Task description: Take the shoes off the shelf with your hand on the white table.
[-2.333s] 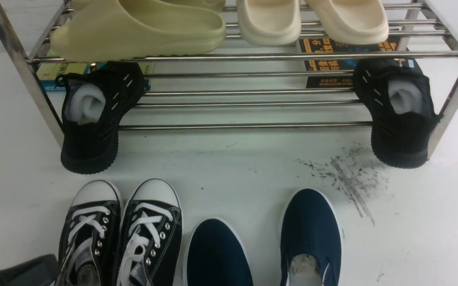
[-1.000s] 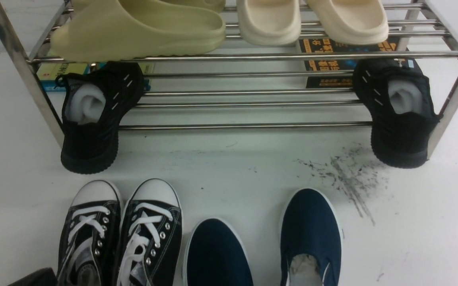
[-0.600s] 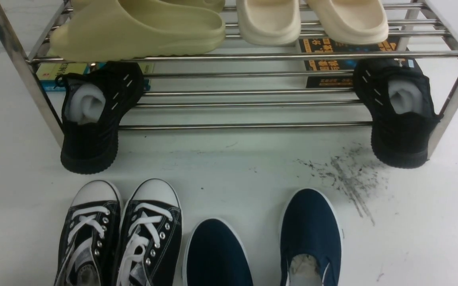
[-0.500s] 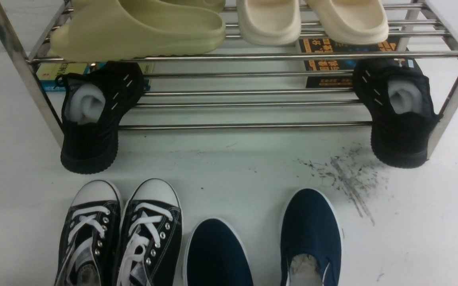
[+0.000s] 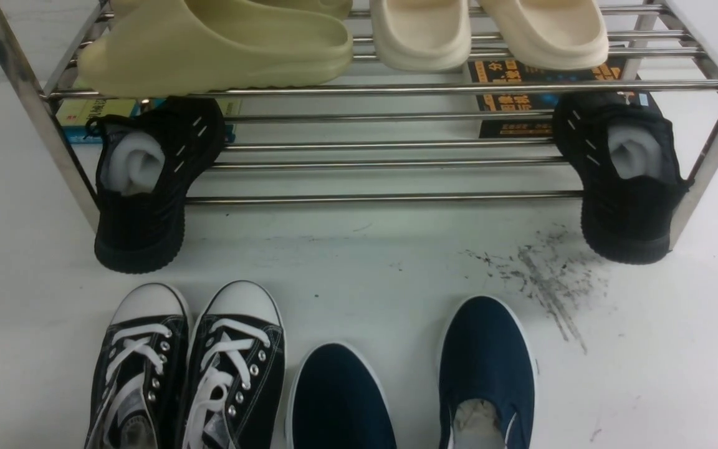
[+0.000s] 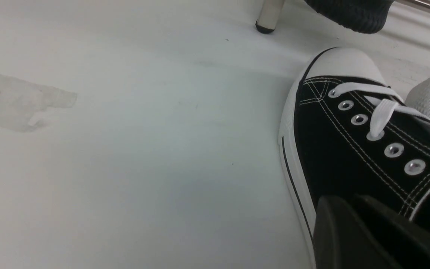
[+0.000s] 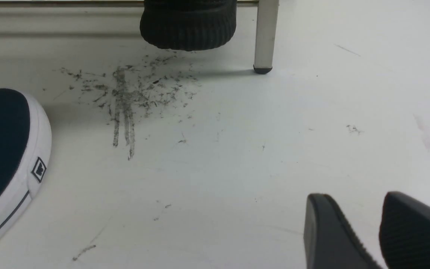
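Observation:
The shoes, a pair of black canvas sneakers (image 5: 138,368) (image 5: 237,362) with white laces and toe caps, stand side by side on the white table (image 5: 365,262) at the near left, toes toward the shelf (image 5: 359,199). Neither gripper shows in the front view. In the left wrist view my left gripper (image 6: 340,200) sits just behind the outer sneaker (image 6: 349,149). Its dark fingers lie close together against the black canvas, and their gap is unclear. My right gripper (image 7: 353,200) hovers over bare table, open, with nothing between its fingers.
Black knit sneakers stuffed with paper (image 5: 141,193) (image 5: 627,181) hang off the lower tier's ends. Navy slip-ons (image 5: 340,399) (image 5: 487,368) stand beside the pair. Slides (image 5: 215,43) (image 5: 490,31) fill the top tier. Grey scuff marks (image 5: 546,274) lie right of centre. Shelf legs (image 6: 269,15) (image 7: 265,37) are nearby.
The dark part of my left arm at the front view's lower left corner has drawn back out of the frame. The shoes have stayed in place.

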`<control>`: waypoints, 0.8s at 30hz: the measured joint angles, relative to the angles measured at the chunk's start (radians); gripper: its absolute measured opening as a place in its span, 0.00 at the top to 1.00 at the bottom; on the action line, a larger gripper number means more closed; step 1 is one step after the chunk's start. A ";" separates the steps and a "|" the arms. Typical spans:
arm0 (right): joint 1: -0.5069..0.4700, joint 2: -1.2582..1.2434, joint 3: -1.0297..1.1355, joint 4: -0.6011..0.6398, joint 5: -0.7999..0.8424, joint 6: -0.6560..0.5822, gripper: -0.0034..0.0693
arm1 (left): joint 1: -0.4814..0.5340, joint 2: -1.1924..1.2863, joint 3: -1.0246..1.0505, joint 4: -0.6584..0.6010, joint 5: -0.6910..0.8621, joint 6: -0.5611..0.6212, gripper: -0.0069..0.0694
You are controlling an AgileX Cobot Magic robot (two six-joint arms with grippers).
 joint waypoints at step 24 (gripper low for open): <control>0.000 0.000 0.000 0.000 0.000 0.000 0.63 | -0.015 0.000 0.001 0.000 -0.005 0.013 0.77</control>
